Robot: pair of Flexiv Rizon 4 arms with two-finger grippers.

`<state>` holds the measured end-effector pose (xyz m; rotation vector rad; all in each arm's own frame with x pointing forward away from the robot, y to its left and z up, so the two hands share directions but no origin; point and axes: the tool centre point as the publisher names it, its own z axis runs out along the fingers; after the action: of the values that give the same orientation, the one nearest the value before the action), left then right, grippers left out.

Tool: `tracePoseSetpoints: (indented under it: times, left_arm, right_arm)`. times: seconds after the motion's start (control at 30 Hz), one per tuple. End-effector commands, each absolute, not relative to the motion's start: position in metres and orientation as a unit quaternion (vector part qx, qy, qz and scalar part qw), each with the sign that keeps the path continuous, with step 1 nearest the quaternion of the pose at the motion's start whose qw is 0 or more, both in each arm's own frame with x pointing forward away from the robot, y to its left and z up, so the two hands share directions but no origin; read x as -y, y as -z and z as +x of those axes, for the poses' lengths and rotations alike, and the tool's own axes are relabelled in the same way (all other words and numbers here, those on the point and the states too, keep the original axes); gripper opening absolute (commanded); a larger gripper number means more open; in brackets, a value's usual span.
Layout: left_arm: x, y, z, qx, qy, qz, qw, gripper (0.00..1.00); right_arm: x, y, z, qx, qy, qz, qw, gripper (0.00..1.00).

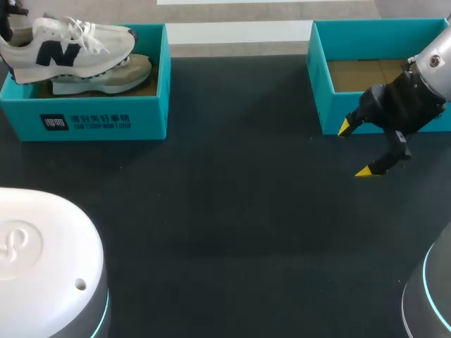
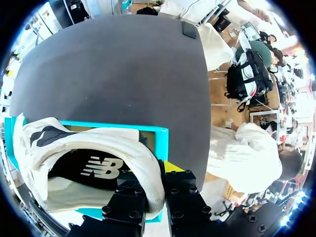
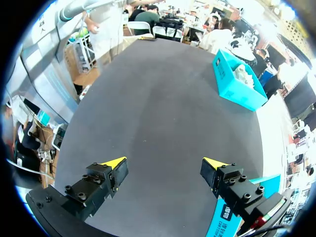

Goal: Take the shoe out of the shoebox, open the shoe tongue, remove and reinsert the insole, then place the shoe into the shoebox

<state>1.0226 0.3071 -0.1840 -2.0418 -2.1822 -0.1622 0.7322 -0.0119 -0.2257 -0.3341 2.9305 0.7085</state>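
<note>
A white shoe (image 1: 67, 46) with a dark logo hangs tilted over the teal shoebox (image 1: 106, 120) at the far left, its heel toward my left arm. My left gripper (image 1: 5, 28) shows only at the view's edge. In the left wrist view that gripper (image 2: 163, 173) is shut on the heel collar of the shoe (image 2: 98, 143), and the black insole (image 2: 94, 168) shows inside. The shoebox (image 2: 153, 131) lies below the shoe. A second, beige-soled shoe (image 1: 113, 76) rests in the box. My right gripper (image 1: 361, 149) stands open and empty at the right; in its own view the right gripper (image 3: 165, 165) hangs over bare table.
A second teal box (image 1: 320, 77) with a brown cardboard floor sits at the far right, just behind my right gripper. The same box's corner (image 3: 232, 217) shows beside the right finger. The dark table mat (image 1: 232, 211) spreads between the two boxes.
</note>
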Motion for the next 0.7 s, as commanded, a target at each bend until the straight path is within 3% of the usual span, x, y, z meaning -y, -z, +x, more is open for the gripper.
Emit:
tracePoseSetpoints:
  times: [0.03,0.7]
  left_arm:
    - [-0.307,0.182,1.022,0.727,0.054,-0.681,0.074,0.00]
    - [-0.244,0.140,0.903,0.746,0.112,-0.651,0.088,0.00]
  right_arm:
    - [0.011,0.227,0.732,-0.965,-0.232,-0.109,0.054,1.00]
    - [0.011,0.227,0.732,-0.965,-0.232,-0.109,0.054,1.00]
